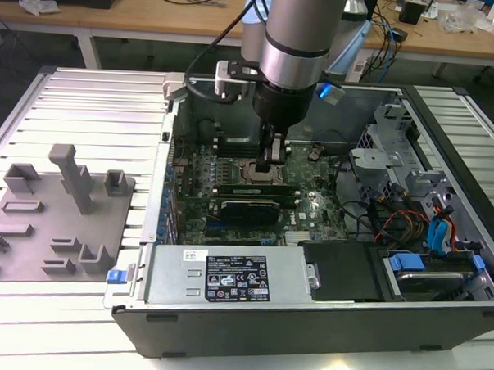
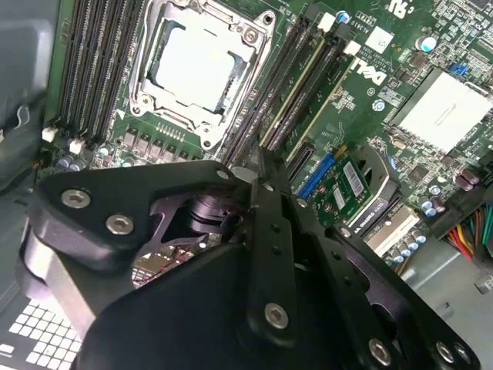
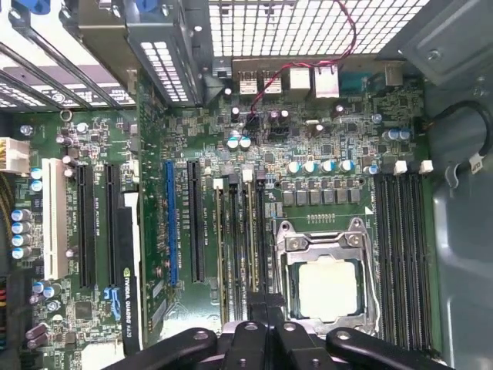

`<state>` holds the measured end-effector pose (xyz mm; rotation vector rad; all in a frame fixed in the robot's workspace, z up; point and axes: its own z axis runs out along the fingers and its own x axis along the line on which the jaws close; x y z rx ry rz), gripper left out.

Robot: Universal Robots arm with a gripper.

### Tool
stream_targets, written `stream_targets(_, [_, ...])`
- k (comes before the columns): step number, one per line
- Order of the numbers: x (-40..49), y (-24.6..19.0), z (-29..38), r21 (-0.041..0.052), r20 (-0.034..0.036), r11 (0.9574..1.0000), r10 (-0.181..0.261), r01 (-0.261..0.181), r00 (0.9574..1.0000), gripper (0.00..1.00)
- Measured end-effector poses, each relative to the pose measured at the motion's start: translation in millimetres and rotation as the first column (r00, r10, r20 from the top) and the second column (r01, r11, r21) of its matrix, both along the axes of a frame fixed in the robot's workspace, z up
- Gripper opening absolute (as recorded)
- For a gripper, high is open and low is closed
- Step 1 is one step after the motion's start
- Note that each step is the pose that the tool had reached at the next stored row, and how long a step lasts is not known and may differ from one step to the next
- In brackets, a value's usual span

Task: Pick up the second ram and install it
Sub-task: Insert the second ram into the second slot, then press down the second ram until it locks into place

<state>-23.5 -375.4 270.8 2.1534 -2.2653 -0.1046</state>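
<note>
Tool (image 1: 264,163) shut above memory slots (image 3: 239,247)

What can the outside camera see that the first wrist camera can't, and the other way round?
Exterior view alone: the robot arm from outside, the grey holder tray on the exterior view's left, and the labelled metal box at the case's front.
First wrist view alone: the blue slot and the red wire across the mesh wall.
Shared: the green motherboard, the square CPU socket and the gripper beside it.
</note>
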Motion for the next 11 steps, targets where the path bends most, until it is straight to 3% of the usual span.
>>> stream_targets(2, [0.0, 0.0, 0.0, 0.0001, 0.0, 1.0, 0.0, 0.0, 1.0, 0.11])
stream_targets(3, [7.1, 0.0, -0.5, -0.0006, -0.0001, 1.0, 0.0, 0.0, 1.0, 0.11])
stream_targets(5, [33.5, 0.0, -8.4, -0.0011, -0.0066, 1.0, 0.0, 0.0, 1.0, 0.11])
stream_targets(10, [68.0, 0.0, -23.6, -0.001, -0.0166, 1.0, 0.0, 0.0, 0.9999, 0.11])
stream_targets(11, [68.7, 0.0, -26.5, -0.0009, -0.017, 1.0, 0.0, 0.0, 0.9999, 0.11])
